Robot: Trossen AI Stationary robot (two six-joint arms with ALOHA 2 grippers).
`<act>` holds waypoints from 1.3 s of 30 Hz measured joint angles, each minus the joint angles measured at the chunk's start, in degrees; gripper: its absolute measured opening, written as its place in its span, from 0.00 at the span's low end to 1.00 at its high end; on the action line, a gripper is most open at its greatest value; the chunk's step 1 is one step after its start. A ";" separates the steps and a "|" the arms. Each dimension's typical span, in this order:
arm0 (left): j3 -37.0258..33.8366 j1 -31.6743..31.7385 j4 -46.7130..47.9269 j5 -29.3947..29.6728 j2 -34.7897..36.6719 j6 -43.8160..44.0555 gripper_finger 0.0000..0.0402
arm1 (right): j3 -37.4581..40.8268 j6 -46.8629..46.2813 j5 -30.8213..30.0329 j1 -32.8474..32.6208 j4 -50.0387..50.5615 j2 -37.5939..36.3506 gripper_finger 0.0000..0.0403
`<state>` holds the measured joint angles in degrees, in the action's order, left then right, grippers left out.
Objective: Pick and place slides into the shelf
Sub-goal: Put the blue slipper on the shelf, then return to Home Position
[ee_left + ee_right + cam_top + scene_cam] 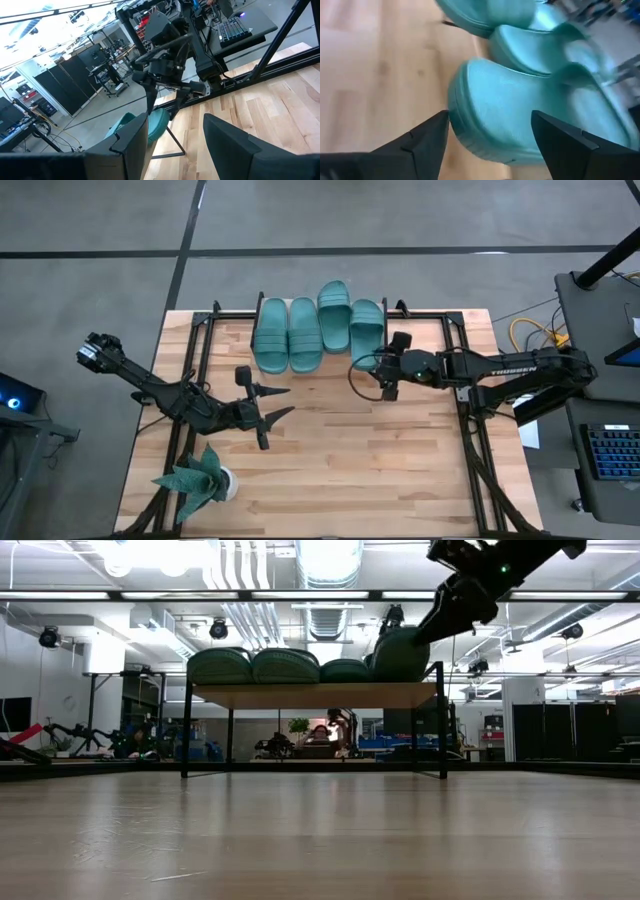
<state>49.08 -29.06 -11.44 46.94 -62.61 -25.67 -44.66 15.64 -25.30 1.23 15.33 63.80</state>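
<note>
Four teal slides lie side by side on the shelf (310, 695), a low rack with a wood plank top and black legs at the table's far middle. Only its legs show in the high view, under the slides. The rightmost slide (367, 330) also shows in the right wrist view (520, 110). My right gripper (384, 376) is open at this slide's near end, its fingers on either side of that end (470, 135). My left gripper (282, 402) is open and empty over the table's left middle, well clear of the shelf. My right gripper's open fingers stand on either side of the rightmost slide's near end (470, 135), coming from the table's right and slanting down. I cannot tell whether either finger touches it. The slide lies on the shelf top.
A teal leafy plant in a white pot (200, 480) stands at the table's near left. Black frame rails (470, 430) run along the table's left and right sides. Bare wood lies between the shelf and the near edge.
</note>
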 joint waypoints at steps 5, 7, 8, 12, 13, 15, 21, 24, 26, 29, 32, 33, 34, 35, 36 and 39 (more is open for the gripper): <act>0.00 0.02 0.00 -0.02 0.00 0.00 0.44 | 0.00 -8.00 7.21 -0.36 0.15 -0.03 0.69; 0.00 0.02 0.00 -0.02 0.00 0.01 0.44 | 0.00 -9.59 9.29 -0.49 0.19 -0.03 0.68; 0.00 0.02 0.00 -0.02 0.00 0.01 0.44 | 0.00 -9.70 9.68 -0.55 0.12 -0.02 0.68; 0.00 0.02 0.00 -0.02 0.00 0.00 0.44 | 0.00 -11.87 9.83 -0.85 -2.08 -0.23 0.67; 0.00 0.02 0.00 -0.02 0.00 0.02 0.44 | 0.00 -12.57 9.86 -0.92 -3.18 -0.34 0.66; 0.00 0.02 0.00 -0.04 0.00 1.09 0.44 | 0.00 -14.22 9.86 -1.32 -5.58 -0.81 0.65; 0.00 0.00 0.62 -4.50 0.00 14.57 0.44 | -0.01 -17.92 8.99 -6.80 -13.59 -3.11 0.61; 0.00 -0.61 1.60 -9.48 0.00 16.20 0.44 | -0.02 -14.90 3.05 -12.78 -16.52 -4.09 0.59; 0.00 -1.13 1.92 -11.67 0.00 16.32 0.44 | -0.02 -13.08 -2.08 -17.57 -17.81 -4.26 0.58; 0.00 -1.81 3.54 -12.68 0.09 15.22 0.44 | 0.01 -11.18 -10.56 -24.72 -17.95 -3.94 0.57; -0.01 -1.81 8.06 -13.11 1.56 14.71 0.44 | 0.58 -11.13 -20.68 -30.91 -18.03 -2.73 0.57; -0.38 -1.64 8.54 -13.87 2.41 14.85 0.44 | 0.87 -11.17 -23.57 -32.60 -18.13 -2.10 0.57; -1.03 -1.00 8.27 -15.22 3.01 14.80 0.44 | 1.23 -11.31 -26.48 -34.08 -18.48 -1.36 0.57; -1.96 0.10 6.91 -17.23 3.45 14.53 0.44 | 1.49 -11.39 -28.59 -35.28 -19.12 -0.60 0.57; -3.19 1.51 4.42 -19.20 3.61 14.18 0.44 | 1.80 -11.41 -30.14 -36.25 -20.15 0.20 0.57; -6.42 7.24 -0.23 -25.88 4.09 13.28 0.44 | 2.72 -11.56 -31.37 -37.74 -22.75 2.60 0.57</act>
<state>42.66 -21.82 -11.67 21.06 -58.52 -12.39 -41.95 4.09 -56.68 -36.50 -7.42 66.41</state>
